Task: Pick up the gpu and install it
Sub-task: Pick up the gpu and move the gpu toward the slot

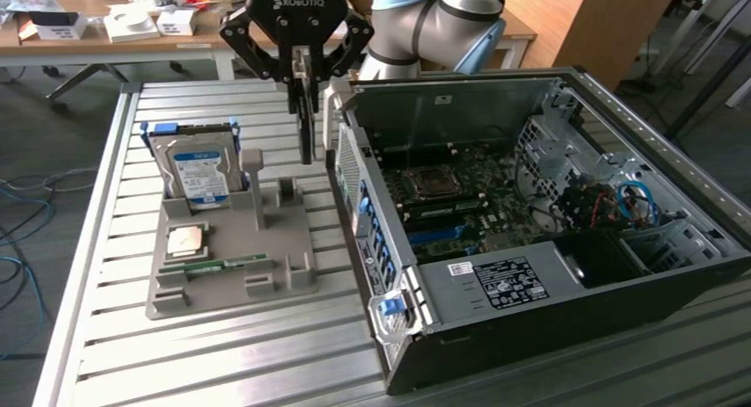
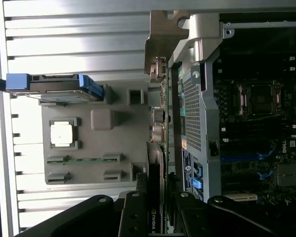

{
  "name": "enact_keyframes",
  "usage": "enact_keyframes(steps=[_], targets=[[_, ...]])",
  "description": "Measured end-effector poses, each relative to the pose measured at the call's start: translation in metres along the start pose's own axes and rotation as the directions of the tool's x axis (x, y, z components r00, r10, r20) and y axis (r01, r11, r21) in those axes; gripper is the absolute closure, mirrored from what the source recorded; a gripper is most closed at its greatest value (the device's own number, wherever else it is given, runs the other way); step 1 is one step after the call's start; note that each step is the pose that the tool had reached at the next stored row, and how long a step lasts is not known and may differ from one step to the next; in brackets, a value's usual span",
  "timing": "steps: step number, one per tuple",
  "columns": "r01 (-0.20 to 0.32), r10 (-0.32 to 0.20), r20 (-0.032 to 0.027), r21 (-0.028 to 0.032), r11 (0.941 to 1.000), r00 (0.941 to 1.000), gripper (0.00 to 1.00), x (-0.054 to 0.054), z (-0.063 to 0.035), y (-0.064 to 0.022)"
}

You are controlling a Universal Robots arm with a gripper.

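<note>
The gpu hangs upright as a thin dark card, held by its top edge in my gripper, which is shut on it. It hangs above the gap between the grey holder tray and the open computer case, close to the case's near wall. In the wrist view the gpu shows edge-on, with its pale beige bracket at the far end and my gripper shut on the near end. The motherboard lies exposed inside the case.
On the tray stand a silver hard drive with blue rails, a square processor and a narrow green memory stick. Everything rests on a slatted metal table. A wooden desk with boxes stands behind.
</note>
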State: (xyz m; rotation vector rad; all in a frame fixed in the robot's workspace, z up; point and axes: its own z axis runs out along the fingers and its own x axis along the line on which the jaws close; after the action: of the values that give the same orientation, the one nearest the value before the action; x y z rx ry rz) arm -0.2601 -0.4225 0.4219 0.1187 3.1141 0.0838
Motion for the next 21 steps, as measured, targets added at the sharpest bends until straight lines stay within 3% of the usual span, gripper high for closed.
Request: enact_keyframes(steps=[21], targets=[[0.0, 0.0, -0.0007, -0.0111, 0.9999, 1.0, 0.74, -0.04, 0.0011, 0.003]])
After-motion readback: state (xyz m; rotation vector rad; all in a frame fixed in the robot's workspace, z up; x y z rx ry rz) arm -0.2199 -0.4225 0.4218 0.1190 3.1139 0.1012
